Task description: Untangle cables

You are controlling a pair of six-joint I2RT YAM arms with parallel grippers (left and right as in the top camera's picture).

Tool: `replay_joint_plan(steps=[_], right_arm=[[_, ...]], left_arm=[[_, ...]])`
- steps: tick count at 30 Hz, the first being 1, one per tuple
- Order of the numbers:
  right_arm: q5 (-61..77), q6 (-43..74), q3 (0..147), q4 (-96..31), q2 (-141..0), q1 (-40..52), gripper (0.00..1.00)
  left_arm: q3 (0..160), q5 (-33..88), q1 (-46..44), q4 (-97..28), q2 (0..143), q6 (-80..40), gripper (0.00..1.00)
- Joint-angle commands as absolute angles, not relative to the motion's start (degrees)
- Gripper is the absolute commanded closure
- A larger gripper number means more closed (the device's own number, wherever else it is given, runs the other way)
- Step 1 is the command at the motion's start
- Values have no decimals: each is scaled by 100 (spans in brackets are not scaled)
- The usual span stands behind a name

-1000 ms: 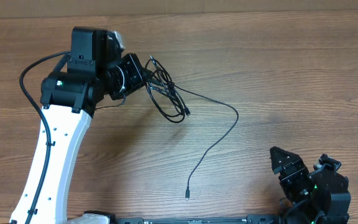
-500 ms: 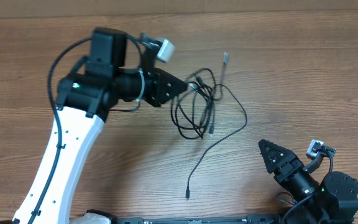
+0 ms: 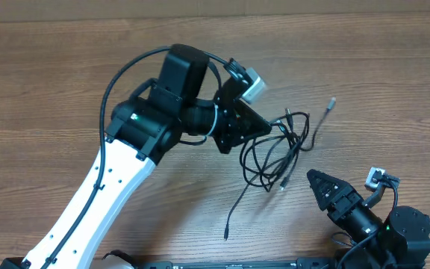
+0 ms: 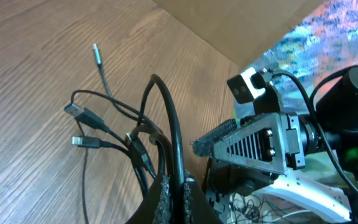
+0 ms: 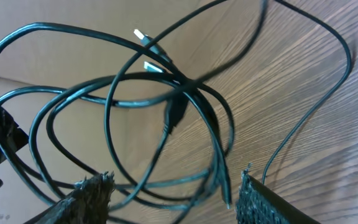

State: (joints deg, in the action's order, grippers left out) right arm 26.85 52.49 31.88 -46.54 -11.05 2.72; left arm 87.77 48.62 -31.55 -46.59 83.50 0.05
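"Cables (image 5: 176, 109) first: where were they?" Mara asked.

"Bunched in one loose knot (image 3: 284, 136) hanging off the left gripper (image 3: 262, 128), with the loops crossing just beyond its tips," said Tom. "A silver-tipped end (image 3: 331, 101) stuck out on the far side of the knot from the left gripper. One long tail (image 3: 225, 232) trailed away from it across the table (image 3: 394, 67) and ended in a small plug."

"And the hands?"

"The left gripper was clamped tight on a few strands. Its wrist view showed cord running straight in between its jaws. The right gripper (image 3: 316, 179) was spread wide and held nothing. It faced the knot from the side opposite the left gripper, near it but apart from it, as far as I could tell."

"So what was the step?"

"Bringing the second hand in, I judged. To do it well, the right gripper needed one strand only, and the silver-tipped end looked the freest. It should have closed near that tip and clear of the crossings, then drawn slowly away from the left gripper."

"And the risk?"

"Catching two cords at once, or pulling fast. Either would likely have tightened the knot"
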Motion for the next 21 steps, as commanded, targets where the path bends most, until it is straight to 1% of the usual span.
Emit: replay_joint_plan(steps=[1,5,10,16,21], right_arm=[[2862,5223,3291,-4510,-1111,290,34],[2908,5221,3291,-4504,-1111,290,34],[2969,5218,3291,-4506,-1111,290,35],[2943,5199,3291,-4506,-1111,290,35],[2851,5196,3284,-4512,-1111,290,35]], left_arm=[[8941,4589,-3424,-4541,8364,102,96],[8941,4571,-3673,-4298,8591,-148,96],[8941,4574,-3726,-4080,8954,-670,96],[8941,5238,-3732,-3820,9181,-794,96],[8941,5430,-3734,-3673,9179,-878,96]])
